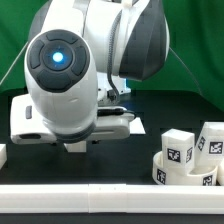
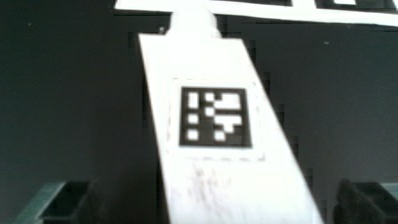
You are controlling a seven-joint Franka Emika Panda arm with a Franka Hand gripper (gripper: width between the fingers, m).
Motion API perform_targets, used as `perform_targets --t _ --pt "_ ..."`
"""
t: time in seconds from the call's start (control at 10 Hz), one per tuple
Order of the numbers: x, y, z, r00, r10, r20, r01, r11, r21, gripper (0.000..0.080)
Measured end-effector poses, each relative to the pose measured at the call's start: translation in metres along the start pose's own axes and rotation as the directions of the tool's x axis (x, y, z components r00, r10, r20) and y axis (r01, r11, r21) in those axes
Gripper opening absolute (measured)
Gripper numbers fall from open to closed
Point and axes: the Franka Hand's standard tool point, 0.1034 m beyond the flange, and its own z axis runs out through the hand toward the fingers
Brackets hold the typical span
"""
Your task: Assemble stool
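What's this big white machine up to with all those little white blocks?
A robot arm is putting a stool together. Its gripper hangs open over a long white tagged part, likely a stool leg, lying on the black table. Nothing is gripped yet. More tagged white stool pieces sit grouped at the exterior view's right, untouched.

Robot arm (image 1: 100,40), outer appearance.
Rounded white housings were joined by dark grey sections; a round black cap (image 1: 58,58) with a glowing blue centre was set into one joint, and two dark fingers (image 2: 50,203) were seen at the wrist.
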Motion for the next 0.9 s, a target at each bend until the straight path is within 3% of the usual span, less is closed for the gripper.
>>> perform_targets --t 0.4,0.5,0.6,0.7,0.9 --pt "0.0021 -0.0019 0.0052 1.000 -0.003 -0.006 0.003 1.000 -0.005 0.0602" --pt "0.0022 -0.0024 0.0052 1.000 -0.004 -0.006 0.004 1.000 -0.005 0.0424" --pt "0.0022 -0.0022 0.0050 1.000 -0.004 -0.006 0.004 1.000 -0.005 0.0424" --pt "0.0023 -0.0020 0.0050 1.000 -0.004 -0.006 0.004 1.000 -0.005 0.0325" --pt "0.0024 -0.0017 0.0047 1.000 -0.003 -0.007 0.003 1.000 -0.005 0.0325"
